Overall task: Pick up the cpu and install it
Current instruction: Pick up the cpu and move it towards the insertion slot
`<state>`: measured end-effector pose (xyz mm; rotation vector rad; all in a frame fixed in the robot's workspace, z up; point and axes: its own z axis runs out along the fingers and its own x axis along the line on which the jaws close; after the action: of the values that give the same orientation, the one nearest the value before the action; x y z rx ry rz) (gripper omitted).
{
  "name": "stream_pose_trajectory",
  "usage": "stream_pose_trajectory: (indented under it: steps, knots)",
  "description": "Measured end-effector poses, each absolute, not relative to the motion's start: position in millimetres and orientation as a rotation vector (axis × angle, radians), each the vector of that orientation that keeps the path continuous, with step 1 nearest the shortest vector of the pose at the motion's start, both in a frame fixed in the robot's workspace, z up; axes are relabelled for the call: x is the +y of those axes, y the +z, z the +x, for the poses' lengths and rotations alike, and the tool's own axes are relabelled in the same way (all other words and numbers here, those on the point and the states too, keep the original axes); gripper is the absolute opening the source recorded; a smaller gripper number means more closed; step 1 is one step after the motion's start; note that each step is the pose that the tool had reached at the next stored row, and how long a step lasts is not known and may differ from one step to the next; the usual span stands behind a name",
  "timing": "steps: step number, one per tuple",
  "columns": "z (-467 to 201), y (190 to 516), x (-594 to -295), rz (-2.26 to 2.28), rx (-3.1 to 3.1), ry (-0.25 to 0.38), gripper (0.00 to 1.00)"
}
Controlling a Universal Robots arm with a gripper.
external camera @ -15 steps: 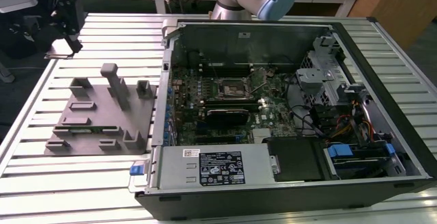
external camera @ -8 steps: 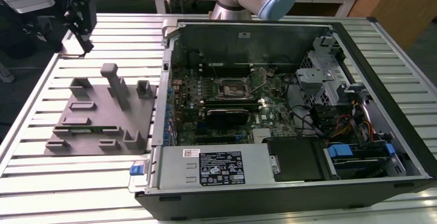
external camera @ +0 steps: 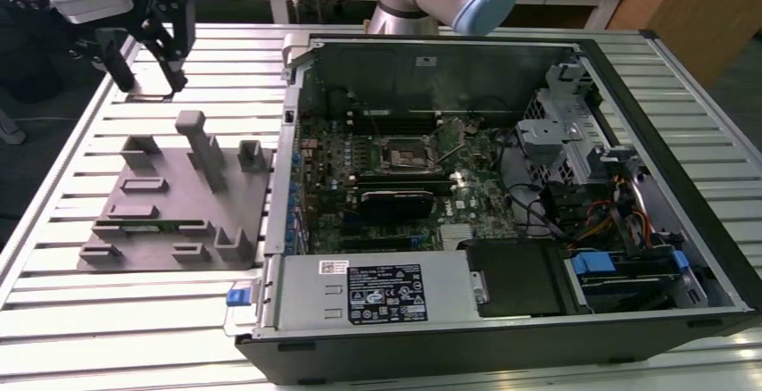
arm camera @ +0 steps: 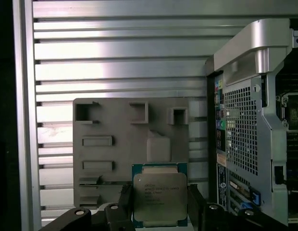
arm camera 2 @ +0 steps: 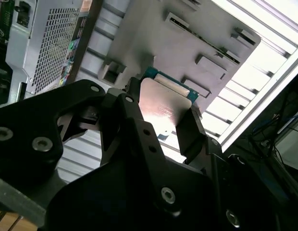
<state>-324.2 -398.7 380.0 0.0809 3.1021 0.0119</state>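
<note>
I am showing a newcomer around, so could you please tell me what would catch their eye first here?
The open computer case, its circuit board bare, takes up the exterior view's right half of the slatted table. In both wrist views the claw grips a small silver-lidded chip by its edges, with the grey tray behind it.

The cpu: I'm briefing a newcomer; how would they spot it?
In the first wrist view, find the open computer case, then the grey tray beside it on the slatted table. The gripper clamps the cpu: a small flat square, the only silver-lidded, teal-rimmed piece among grey shapes.
</note>
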Motion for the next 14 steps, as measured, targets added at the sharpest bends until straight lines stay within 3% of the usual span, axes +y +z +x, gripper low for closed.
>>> stream_pose_trajectory:
  steps: [14]
  knots:
    - [-283.6, 380.0, -398.7, 0.081, 3.102, 0.012, 0.55]
